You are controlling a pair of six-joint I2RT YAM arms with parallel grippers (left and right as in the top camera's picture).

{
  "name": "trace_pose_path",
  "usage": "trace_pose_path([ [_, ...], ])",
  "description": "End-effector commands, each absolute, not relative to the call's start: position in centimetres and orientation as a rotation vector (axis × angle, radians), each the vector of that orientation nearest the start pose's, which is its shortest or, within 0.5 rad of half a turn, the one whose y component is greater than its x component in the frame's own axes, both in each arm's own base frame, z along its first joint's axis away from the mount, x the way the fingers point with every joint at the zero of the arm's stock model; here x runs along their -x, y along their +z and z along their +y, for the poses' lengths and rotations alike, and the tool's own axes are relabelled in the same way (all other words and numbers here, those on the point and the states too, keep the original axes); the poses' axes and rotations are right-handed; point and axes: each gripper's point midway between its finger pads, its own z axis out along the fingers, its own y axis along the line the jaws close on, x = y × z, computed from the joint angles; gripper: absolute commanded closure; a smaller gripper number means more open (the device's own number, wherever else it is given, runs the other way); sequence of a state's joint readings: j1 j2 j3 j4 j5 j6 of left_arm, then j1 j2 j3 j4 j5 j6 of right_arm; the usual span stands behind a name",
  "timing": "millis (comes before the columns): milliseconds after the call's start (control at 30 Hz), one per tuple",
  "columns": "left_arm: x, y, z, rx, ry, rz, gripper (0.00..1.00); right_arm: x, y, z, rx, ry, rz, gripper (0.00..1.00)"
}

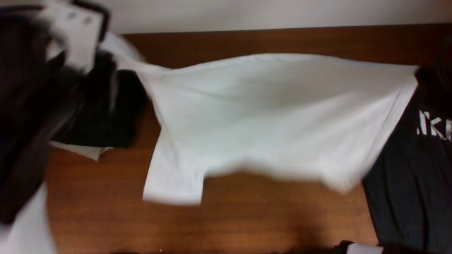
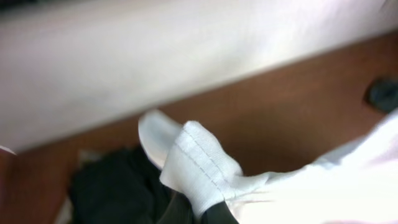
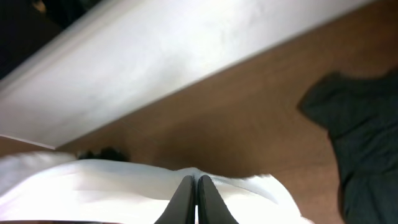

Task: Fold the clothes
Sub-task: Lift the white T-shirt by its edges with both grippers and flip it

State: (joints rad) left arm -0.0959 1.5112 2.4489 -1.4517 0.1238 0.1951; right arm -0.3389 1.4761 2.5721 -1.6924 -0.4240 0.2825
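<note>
white t-shirt stretched out wide, black shirts at either end

**Free room on the worktop: where you can actually get through**

Best bet is the front. Bare wood on the worktop runs in front of the white T-shirt, from the left side across to the black shirt with white lettering. That black shirt covers the right end down to the near edge.

The white T-shirt is stretched across the whole middle, so there's no straight path through there. Behind it there's only a thin strip of wood along the wall (tight, the wall boxes it in).

The left is jammed by a black clothes pile right against the sleeve. There's also a white blurry thing in the near left corner, and I can't tell what it is.
</note>
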Motion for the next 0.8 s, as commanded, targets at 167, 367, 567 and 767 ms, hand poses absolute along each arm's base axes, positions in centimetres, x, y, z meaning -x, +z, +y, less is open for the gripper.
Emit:
trace_pose_path([
  [167,-24.7,53.8,-4.8,-0.39,-0.05,1.863,1.0,-18.2,53.0,0.0,-0.356,0.308,1.915,0.96],
  [367,-27.7,53.5,-4.6,-0.375,-0.026,1.876,1.0,-22.0,51.3,-1.2,-0.4,0.342,2.001,0.96],
  [567,-49.6,46.2,-8.8,-0.498,-0.125,1.862,1.0,-39.6,46.8,-5.7,-0.392,0.484,2.068,0.96],
  [767,-43.5,61.0,-8.2,-0.464,-0.052,1.444,1.0,-36.9,53.8,-7.8,-0.337,0.466,1.831,0.96],
])
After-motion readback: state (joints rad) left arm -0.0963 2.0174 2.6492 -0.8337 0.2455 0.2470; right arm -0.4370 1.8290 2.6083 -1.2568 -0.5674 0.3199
